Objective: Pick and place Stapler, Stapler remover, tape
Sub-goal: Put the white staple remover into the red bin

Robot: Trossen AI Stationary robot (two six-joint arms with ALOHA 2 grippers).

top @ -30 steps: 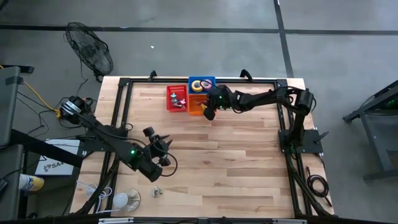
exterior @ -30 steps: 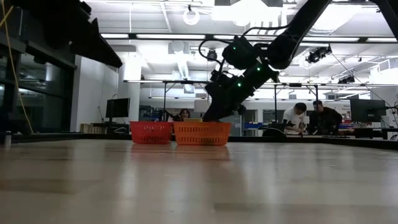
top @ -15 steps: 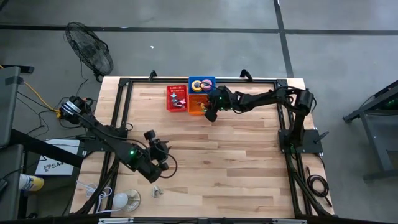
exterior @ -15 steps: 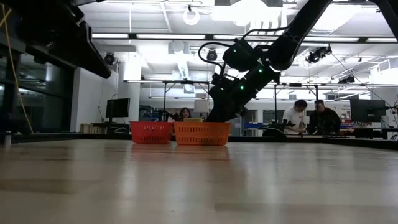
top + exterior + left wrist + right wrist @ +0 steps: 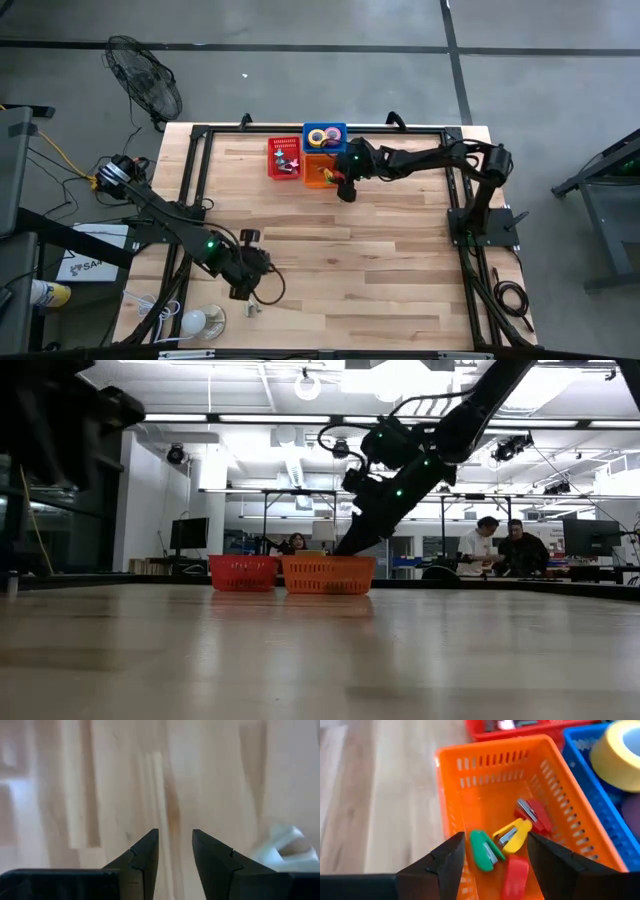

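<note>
Staple removers, a green one (image 5: pixel 484 851), a yellow one (image 5: pixel 513 834) and two red ones (image 5: pixel 534 814), lie loose on the floor of the orange basket (image 5: pixel 451 805), green and yellow touching. Orange basket sits at the far edge of the table (image 5: pixel 380 260), red basket (image 5: pixel 283 158) just beside it and blue basket (image 5: pixel 326 135) touching it on the far side. Yellow tape roll (image 5: pixel 622 751) lies in the blue basket; the high view shows rolls (image 5: pixel 320 137) there. Red basket holds small items, too small to tell. Right gripper (image 5: pixel 495 855) hovers over the orange basket, fingers spread wide, holding nothing. Left gripper (image 5: pixel 173 851) is low over bare wood near the table's front left, fingers a narrow gap apart, empty, with a blurred white object (image 5: pixel 280 851) on the table just beside it.
</note>
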